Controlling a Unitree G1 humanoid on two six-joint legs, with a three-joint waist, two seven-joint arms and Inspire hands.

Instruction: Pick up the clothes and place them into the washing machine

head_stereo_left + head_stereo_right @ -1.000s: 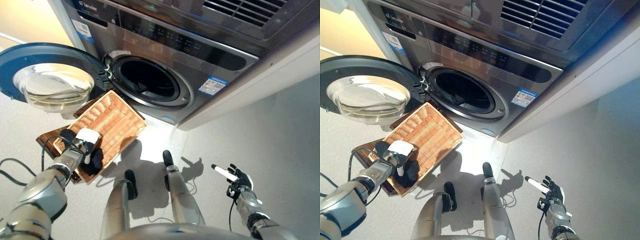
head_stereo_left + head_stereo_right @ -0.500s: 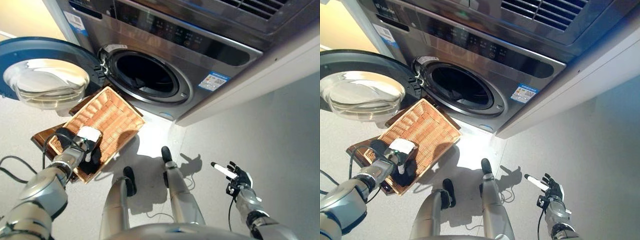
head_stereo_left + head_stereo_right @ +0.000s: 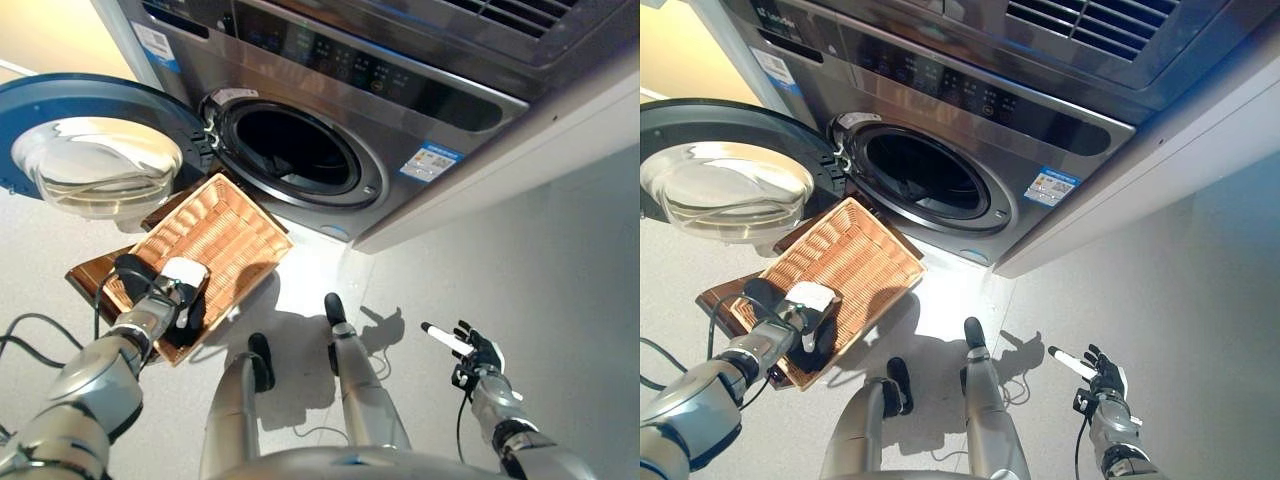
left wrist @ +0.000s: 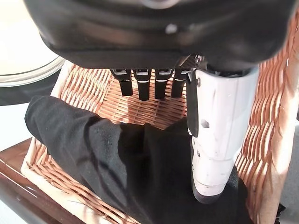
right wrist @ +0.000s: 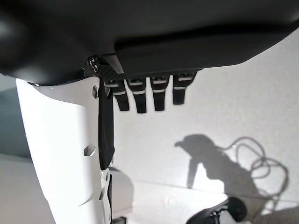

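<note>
A black cloth (image 4: 107,158) lies bunched in the near end of a wicker basket (image 3: 228,232) on the floor before the washing machine (image 3: 400,110). My left hand (image 3: 166,290) hangs right over that cloth, open, with its fingers (image 4: 148,84) straight above the basket's weave and its white-covered thumb (image 4: 217,135) pointing down onto the fabric. The machine's round door (image 3: 95,160) is swung open to the left, and a dark garment shows inside the drum opening (image 3: 295,150). My right hand (image 3: 478,358) idles open above the floor at the lower right.
The basket rests on a dark wooden board (image 3: 85,275), tilted toward the drum. The open door's glass bowl (image 3: 100,165) stands just left of the basket. A white wall edge (image 3: 560,150) runs to the machine's right, with pale floor below it.
The whole view has shifted slightly. My left hand stays over the black cloth in the basket, and the right hand has not moved.
</note>
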